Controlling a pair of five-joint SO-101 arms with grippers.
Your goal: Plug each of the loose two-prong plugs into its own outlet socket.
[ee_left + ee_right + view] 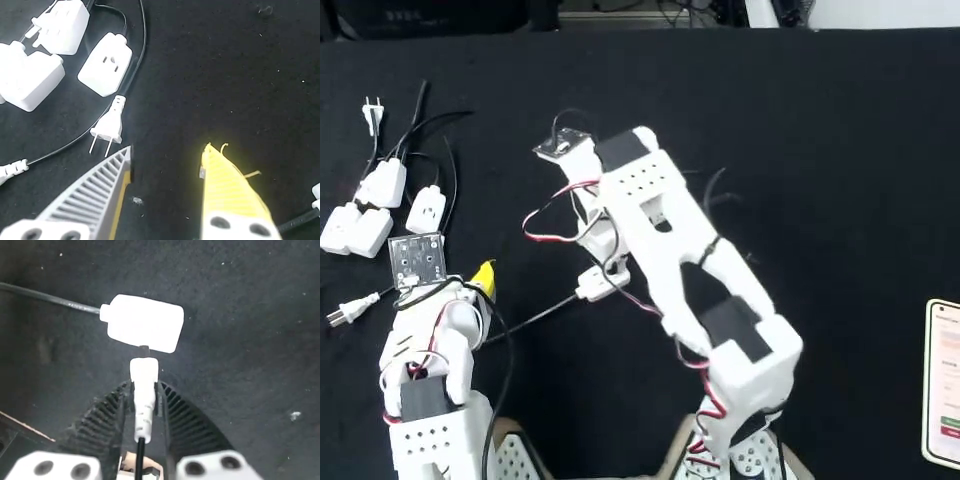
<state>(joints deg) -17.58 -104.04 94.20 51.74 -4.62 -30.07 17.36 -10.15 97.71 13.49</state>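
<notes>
Progress partial: right hand (145, 385) grips white plug (143, 372), prongs at socket block (142, 329), middle of counter (820, 150); judged almost seated, short gap showing; left hand (168, 147) open, empty, above loose plug (107, 129) just beside free outlet (105, 65), counter left. That pairing, likely others, not yet done.
</notes>
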